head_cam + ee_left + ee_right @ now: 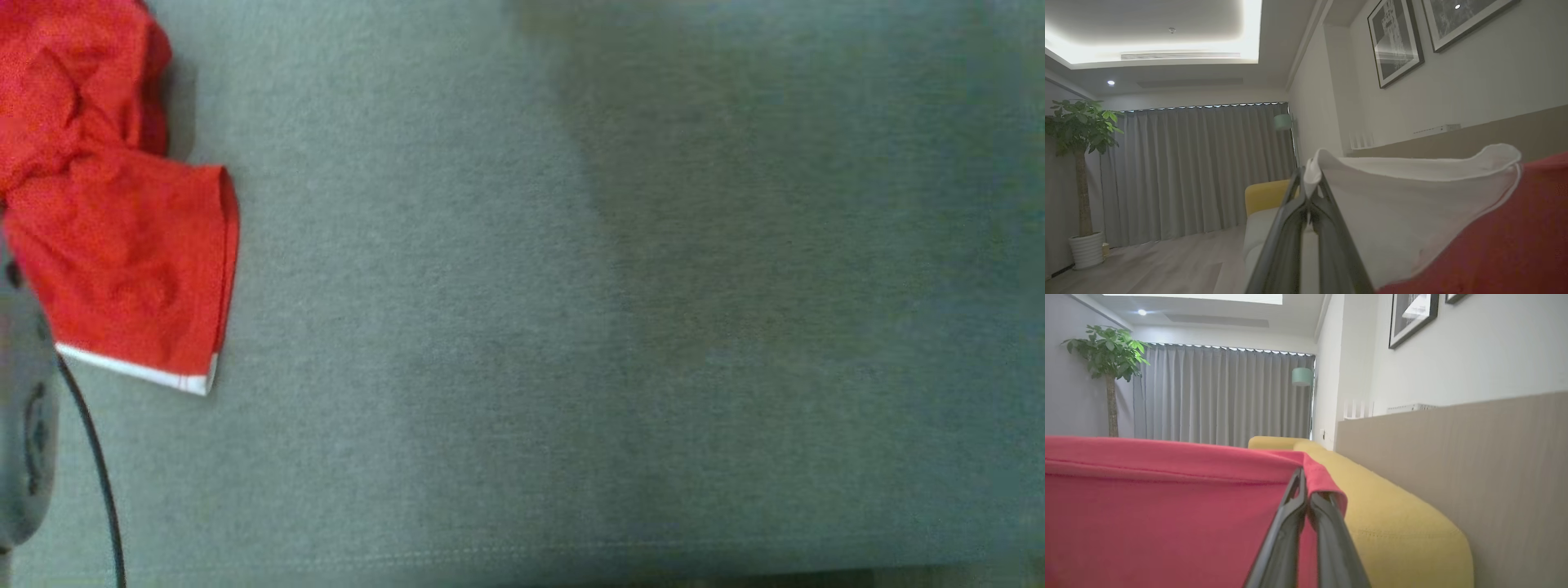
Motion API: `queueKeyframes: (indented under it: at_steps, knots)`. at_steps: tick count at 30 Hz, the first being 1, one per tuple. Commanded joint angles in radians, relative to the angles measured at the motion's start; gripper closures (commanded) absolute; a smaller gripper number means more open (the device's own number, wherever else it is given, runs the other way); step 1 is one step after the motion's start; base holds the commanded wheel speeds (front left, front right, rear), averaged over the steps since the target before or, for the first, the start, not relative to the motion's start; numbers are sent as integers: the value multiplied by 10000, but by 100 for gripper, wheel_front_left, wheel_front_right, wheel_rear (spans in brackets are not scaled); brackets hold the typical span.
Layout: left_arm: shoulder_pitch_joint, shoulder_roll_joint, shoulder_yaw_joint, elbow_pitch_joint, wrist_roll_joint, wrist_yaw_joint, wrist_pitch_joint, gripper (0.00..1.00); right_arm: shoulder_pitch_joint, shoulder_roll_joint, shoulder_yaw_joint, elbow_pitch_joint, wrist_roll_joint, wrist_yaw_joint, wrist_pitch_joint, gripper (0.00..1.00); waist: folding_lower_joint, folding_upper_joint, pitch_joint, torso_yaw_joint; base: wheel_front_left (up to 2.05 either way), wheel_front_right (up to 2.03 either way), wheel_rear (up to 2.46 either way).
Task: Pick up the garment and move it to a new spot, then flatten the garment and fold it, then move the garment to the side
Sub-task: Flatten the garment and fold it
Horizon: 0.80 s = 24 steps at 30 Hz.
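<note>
Upper left of the head view, the red garment (114, 229) bunches over the grey fabric surface (571, 327), white-trimmed flap pointing down. Centre of the left wrist view, the left gripper (1309, 183), jaws clamped on the garment's white trim (1412, 196). Right gripper (1305, 488), jaws pinched tight on a red edge, yellow sofa (1392, 522) at right

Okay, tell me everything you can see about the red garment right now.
The red garment is soft, knit-looking cloth, crumpled and bunched rather than flattened, at the head view's upper left over the grey surface. One loose flap ends in a narrow white trim. The left gripper is shut on a white-banded edge, and the right gripper is shut on a stitched red hem.
</note>
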Motion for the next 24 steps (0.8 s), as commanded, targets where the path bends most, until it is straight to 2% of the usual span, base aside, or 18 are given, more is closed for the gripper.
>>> queueKeyframes:
  at_steps: [1, 7, 12, 16, 24]
  knots:
    - [-500, 455, 132, -153, 80, 39, -96, 100, -255, 151, -77, -27, 45, 19, -227, 100, -5, 1, 335, 351, 0, 0, 0]
    - [12, 362, -418, 401, 336, 26, -337, 100, 515, 248, 398, 1775, 372, 19, -1272, 100, -5, 1, 523, 605, 0, 0, 0]
    - [1352, 444, -817, -21, 485, 19, -352, 100, 1747, 316, 1143, 2902, 649, 19, -1752, 100, -5, 1, 334, 715, 0, 0, 0]
    - [2926, 866, -1825, -321, 590, 17, -353, 100, 2787, 326, 2062, 3567, 925, 19, -1858, 100, -5, 1, -102, 718, 0, 0, 0]
    - [5503, 1798, -3090, -206, 168, 15, -355, 100, 4376, 31, 4125, 4058, 1725, 19, -1498, 100, -5, 1, -1223, 606, 0, 0, 0]
